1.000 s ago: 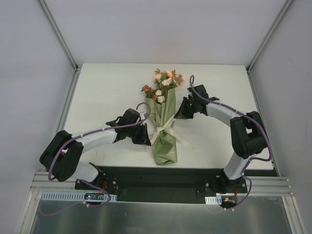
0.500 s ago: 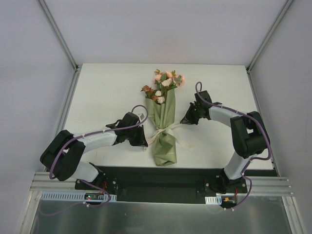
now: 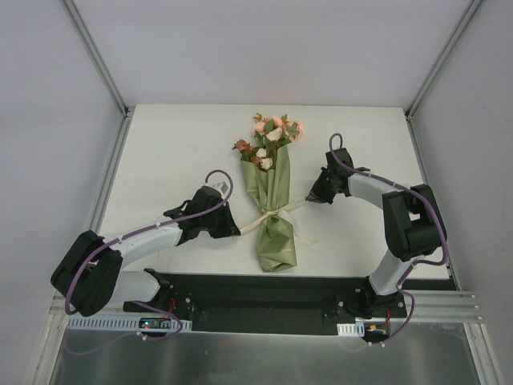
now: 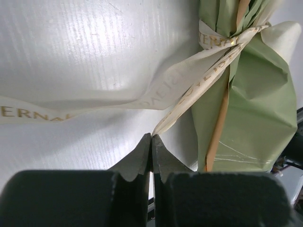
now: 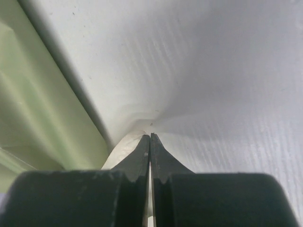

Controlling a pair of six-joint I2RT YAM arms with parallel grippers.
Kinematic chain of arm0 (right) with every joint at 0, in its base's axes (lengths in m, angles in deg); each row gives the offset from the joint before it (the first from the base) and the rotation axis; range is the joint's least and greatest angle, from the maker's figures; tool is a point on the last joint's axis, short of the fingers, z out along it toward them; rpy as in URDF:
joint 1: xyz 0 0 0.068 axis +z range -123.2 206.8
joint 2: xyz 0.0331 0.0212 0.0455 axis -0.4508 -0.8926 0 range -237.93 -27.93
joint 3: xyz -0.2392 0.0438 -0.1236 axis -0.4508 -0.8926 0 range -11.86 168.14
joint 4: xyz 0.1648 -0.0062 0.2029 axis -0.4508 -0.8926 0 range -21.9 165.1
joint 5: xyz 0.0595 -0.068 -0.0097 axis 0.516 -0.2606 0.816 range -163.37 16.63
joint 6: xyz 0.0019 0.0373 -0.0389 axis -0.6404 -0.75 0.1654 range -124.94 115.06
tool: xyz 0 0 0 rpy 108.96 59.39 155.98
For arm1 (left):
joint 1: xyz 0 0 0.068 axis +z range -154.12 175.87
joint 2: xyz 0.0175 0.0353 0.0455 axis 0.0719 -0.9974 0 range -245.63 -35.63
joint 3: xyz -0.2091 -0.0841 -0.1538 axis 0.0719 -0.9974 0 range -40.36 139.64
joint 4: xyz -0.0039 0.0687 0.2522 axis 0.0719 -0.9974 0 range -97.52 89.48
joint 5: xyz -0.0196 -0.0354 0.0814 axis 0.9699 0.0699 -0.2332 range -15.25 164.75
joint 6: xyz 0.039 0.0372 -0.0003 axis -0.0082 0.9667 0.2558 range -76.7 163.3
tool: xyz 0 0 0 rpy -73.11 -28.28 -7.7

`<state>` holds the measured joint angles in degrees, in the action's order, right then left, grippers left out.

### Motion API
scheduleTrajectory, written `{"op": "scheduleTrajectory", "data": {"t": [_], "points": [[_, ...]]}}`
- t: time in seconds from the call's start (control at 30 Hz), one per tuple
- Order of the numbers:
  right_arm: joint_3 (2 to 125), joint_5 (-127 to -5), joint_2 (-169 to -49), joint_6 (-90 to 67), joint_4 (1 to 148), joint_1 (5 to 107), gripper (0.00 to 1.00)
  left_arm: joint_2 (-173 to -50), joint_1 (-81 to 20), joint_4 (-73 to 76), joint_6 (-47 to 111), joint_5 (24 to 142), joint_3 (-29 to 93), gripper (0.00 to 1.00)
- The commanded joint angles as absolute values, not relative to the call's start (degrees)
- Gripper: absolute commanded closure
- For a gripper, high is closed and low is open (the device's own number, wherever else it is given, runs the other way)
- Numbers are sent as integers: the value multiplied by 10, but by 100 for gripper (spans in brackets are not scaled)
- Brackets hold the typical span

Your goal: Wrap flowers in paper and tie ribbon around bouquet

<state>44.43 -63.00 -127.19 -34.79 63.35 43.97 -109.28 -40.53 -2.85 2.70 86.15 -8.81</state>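
— Both ends of the limp cream ribbon [image 4: 177, 90] gripped?
— Yes: left gripper [image 4: 151, 135], left of the bouquet [image 3: 268, 180], pinches one; right gripper [image 5: 150, 135], on its right, clamps the other. A knot [image 4: 231, 40] cinches the creased olive paper cone [image 3: 277, 245] mid-length.

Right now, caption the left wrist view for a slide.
Left hand pinching one end of the ribbon tied around the green paper.

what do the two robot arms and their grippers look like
The left arm and right arm have white tubular links between bulky black joints. A thin purple cable runs along each, looping free near the wrist. The left gripper and right gripper are matte black, with fingers tapering to narrow points and a small notch on each inner edge.
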Motion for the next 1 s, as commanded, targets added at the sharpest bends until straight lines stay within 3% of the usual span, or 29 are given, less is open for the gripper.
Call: {"op": "scheduleTrajectory", "data": {"t": [0.0,0.33,0.43,0.5,0.6,0.7,0.73,0.8,0.97], "points": [[440,-797,-1229,-346,655,400,100,-1038,-378,-139,16,835,-131,100],[445,-788,-1234,-341,686,401,100,-979,-327,-134,41,883,-147,100],[441,-683,-1223,-283,730,401,100,-974,-327,-127,57,906,-130,100],[460,-550,-1224,-244,742,402,99,-971,-327,-126,66,918,-122,100],[484,-439,-1239,-210,685,421,82,-972,-327,-117,66,936,-127,100],[467,-413,-1221,-173,675,453,42,-998,-328,-98,57,975,-128,100],[459,-409,-1219,-163,675,469,36,-1004,-330,-83,54,986,-128,100],[458,-395,-1228,-148,664,480,28,-1020,-332,-68,46,1012,-129,100],[435,-434,-1233,-139,640,502,27,-1036,-367,-44,38,1011,-103,100]]}}
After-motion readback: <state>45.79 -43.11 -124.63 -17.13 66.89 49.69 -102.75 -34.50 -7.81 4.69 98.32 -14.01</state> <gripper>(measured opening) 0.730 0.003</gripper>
